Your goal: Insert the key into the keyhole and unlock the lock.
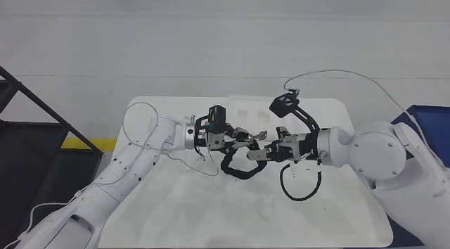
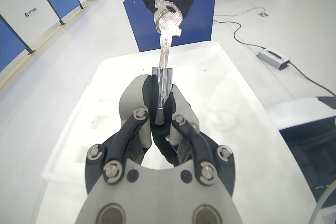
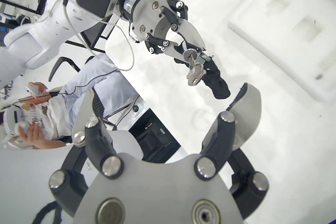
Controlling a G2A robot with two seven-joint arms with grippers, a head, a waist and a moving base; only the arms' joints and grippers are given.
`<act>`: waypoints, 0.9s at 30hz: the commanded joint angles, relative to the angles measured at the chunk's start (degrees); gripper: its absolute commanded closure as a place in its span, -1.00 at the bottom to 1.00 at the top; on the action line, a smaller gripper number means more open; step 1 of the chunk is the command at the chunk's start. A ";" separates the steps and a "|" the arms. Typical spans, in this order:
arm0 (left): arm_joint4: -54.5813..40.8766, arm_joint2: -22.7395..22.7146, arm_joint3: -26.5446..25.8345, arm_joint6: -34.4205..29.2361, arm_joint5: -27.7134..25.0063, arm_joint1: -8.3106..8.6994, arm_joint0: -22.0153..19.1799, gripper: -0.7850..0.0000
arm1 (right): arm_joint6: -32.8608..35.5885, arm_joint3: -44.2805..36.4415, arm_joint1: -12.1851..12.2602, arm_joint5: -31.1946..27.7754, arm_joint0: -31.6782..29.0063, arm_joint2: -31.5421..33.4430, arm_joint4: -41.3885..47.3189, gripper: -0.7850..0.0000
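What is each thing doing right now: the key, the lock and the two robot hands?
lock: gripped in the air; unlocked or not, cannot tell.
key: pushed into the lock, head sticking out.
left gripper: shut on the lock.
right gripper: open, by the key's head.

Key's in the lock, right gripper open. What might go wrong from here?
The key sits in the lock with the right gripper open, so it may slip out. The left gripper pinches the lock's smooth round body; turning the key could spin the lock in that grip.
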 commanded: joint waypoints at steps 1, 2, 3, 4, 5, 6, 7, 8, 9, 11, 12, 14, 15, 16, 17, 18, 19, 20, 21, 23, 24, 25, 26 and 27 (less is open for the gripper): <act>-5.20 -0.05 -0.04 -4.27 0.00 0.02 -0.15 1.00 | -1.10 0.05 0.12 -5.35 -1.05 0.63 0.32 -1.00; -7.53 -0.05 -0.04 -6.26 0.00 0.06 -0.16 1.00 | -1.76 0.59 0.24 -8.12 -1.70 1.11 -0.11 -1.00; -9.73 -0.09 -0.19 -8.17 0.00 0.12 -0.23 1.00 | -1.90 1.22 0.39 -9.46 -2.44 1.56 -0.66 -1.00; -11.93 -0.15 -0.32 -9.97 0.00 0.19 -0.26 1.00 | -1.90 1.22 0.39 -9.46 -2.44 1.56 -0.66 -1.00; -14.14 -0.25 -0.35 -11.75 0.00 0.26 -0.26 1.00 | -1.90 1.22 0.39 -9.46 -2.44 1.56 -0.66 -1.00; -15.92 -0.40 -0.60 -13.57 0.00 0.34 -0.42 1.00 | -1.90 1.22 0.39 -9.46 -2.44 1.56 -0.66 -1.00; -17.50 -0.65 -0.86 -15.18 0.00 0.44 -0.55 1.00 | -1.90 1.22 0.39 -9.46 -2.44 1.56 -0.66 -1.00; -18.93 -0.95 -1.12 -16.56 0.00 0.52 -0.57 1.00 | -1.90 1.22 0.39 -9.46 -2.44 1.56 -0.66 -1.00; -20.20 -1.28 -1.47 -17.83 0.17 0.61 -0.55 1.00 | -1.90 1.22 0.39 -9.46 -2.44 1.56 -0.66 -1.00; -22.28 -1.85 -2.37 -20.10 0.66 0.79 -0.26 1.00 | -1.90 1.22 0.39 -9.46 -2.44 1.56 -0.66 -1.00; -23.13 -2.08 -2.79 -21.25 0.84 0.90 -0.05 1.00 | -1.90 1.22 0.39 -9.46 -2.44 1.56 -0.66 -1.00; -24.57 -2.45 -3.71 -23.42 0.92 1.10 0.40 1.00 | -2.66 1.07 0.36 -9.79 -2.66 1.56 -0.88 -1.00; -25.22 -2.56 -4.11 -24.44 0.73 1.20 0.63 1.00 | -3.86 0.84 0.34 -10.66 -2.92 1.65 -1.49 -1.00; -25.78 -2.64 -4.41 -25.45 0.68 1.28 0.82 1.00 | -4.96 0.46 0.38 -12.33 -2.79 1.91 -3.79 -1.00; -26.31 -2.66 -4.74 -26.32 0.60 1.33 1.01 1.00 | -4.94 -0.01 0.46 -14.42 -2.65 1.80 -6.53 -1.00; -26.85 -2.71 -4.95 -27.01 0.54 1.37 1.16 1.00 | -4.90 -0.17 0.51 -16.24 -2.48 1.62 -8.71 -1.00; -27.28 -2.71 -5.10 -27.69 0.56 1.39 1.30 1.00 | -5.50 -0.65 0.52 -18.68 -2.04 1.52 -11.05 -1.00; -27.62 -2.74 -5.26 -28.26 0.61 1.40 1.36 1.00 | -5.95 -0.47 0.51 -20.88 -1.87 1.23 -12.74 -1.00; -27.99 -2.74 -5.37 -28.74 0.61 1.40 1.44 1.00 | -6.73 -0.13 0.47 -21.98 -1.75 1.09 -14.15 -1.00; -28.58 -2.81 -5.48 -29.60 0.60 1.39 1.49 1.00 | -7.53 -0.17 0.36 -24.46 -1.59 0.35 -15.89 -1.00; -28.82 -2.88 -5.54 -29.90 0.61 1.38 1.50 1.00 | -7.87 -0.21 0.28 -25.01 -1.52 0.03 -16.25 -1.00; -29.01 -2.95 -5.60 -30.16 0.62 1.38 1.52 1.00 | -8.18 -0.30 0.18 -26.05 -1.47 -0.47 -16.14 -1.00; -29.17 -3.00 -5.67 -30.40 0.56 1.37 1.55 1.00 | -8.25 -0.21 0.10 -27.02 -1.27 -0.92 -16.25 -1.00; -29.31 -3.05 -5.70 -30.60 0.53 1.36 1.58 1.00 | -8.35 -0.16 0.01 -27.46 -1.03 -1.26 -16.64 -1.00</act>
